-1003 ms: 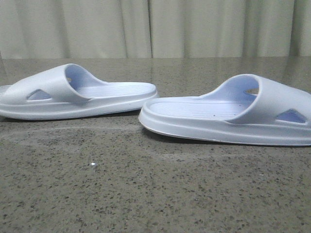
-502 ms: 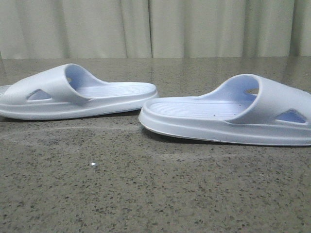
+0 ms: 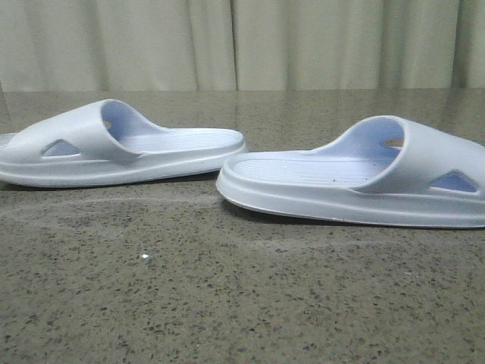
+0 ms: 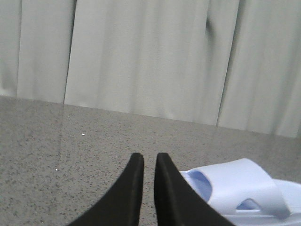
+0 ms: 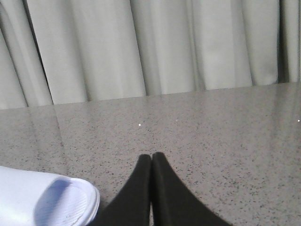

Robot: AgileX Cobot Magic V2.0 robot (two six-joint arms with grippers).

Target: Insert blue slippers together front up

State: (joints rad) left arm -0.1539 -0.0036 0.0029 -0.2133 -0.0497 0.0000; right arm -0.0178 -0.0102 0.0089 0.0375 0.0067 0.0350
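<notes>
Two pale blue-white foam slippers lie sole-down on the speckled stone table. The left slipper [image 3: 114, 148] has its strap at the left and its heel toward the middle. The right slipper [image 3: 356, 182] has its strap at the right, and the two heels almost meet. Neither gripper shows in the front view. My left gripper [image 4: 149, 157] is empty, with only a thin slit between its black fingers, and a slipper's strap [image 4: 244, 188] lies just beside it. My right gripper [image 5: 151, 155] is shut and empty, with a slipper's strap beside it.
Pale curtains [image 3: 242, 42] hang behind the table's far edge. The grey stone tabletop [image 3: 242, 303] stretches in front of the slippers, with a tiny white speck [image 3: 145, 257] on it.
</notes>
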